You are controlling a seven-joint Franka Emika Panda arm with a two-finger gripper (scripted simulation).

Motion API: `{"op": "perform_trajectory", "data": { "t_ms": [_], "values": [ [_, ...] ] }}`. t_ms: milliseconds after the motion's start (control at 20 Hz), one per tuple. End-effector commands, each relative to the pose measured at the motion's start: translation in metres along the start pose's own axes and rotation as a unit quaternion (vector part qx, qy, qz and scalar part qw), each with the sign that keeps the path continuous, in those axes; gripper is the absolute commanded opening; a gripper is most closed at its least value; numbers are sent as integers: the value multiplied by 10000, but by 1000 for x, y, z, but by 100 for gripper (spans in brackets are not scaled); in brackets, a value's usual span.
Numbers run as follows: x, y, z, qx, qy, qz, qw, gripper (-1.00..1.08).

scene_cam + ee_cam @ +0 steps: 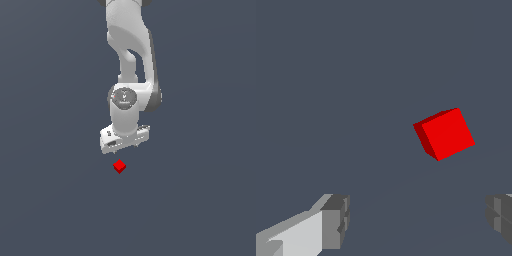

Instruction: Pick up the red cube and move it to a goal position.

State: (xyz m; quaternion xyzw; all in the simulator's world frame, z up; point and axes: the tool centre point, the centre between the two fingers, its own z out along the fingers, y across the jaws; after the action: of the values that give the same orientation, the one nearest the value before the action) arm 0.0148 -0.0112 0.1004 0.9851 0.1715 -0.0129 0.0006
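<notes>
Red cube sits on the flat grey floor, roughly mid-surface, no edge or corner of the floor in view to place it by. It's on its own, nothing touching it. Panda arm hangs above; gripper is near the cube but clearly apart from it, w/ a gap of bare floor showing between in the exterior view.

Wrist view: fingers spread wide, jaws well apart, nothing between them, so the gripper holds nothing. Cube shows ahead of the fingertips, not between them, and turned at an angle vs. the finger line.

Judgement: this is the approach/pre-grasp step, task barely begun. Wide opening makes sense, since cube is narrower than the gap, leaving margin for descent. Next probably needs the gripper centred over the cube, maybe wrist rotated so pads meet flat faces, not corners, then lowered. Risk: closing on a diagonal could twist or squirt the cube. Goal position isn't marked in either view.
</notes>
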Motion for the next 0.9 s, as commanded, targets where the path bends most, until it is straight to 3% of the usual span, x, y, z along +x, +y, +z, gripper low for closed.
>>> {"op": "perform_trajectory", "data": {
  "t_ms": [0,450,850],
  "values": [
    [4,7,12,-5,19,-317,9995,100],
    [22,31,52,-26,82,-1414,9899,100],
    [36,42,74,-40,114,-2012,9795,100]
  ]
}}
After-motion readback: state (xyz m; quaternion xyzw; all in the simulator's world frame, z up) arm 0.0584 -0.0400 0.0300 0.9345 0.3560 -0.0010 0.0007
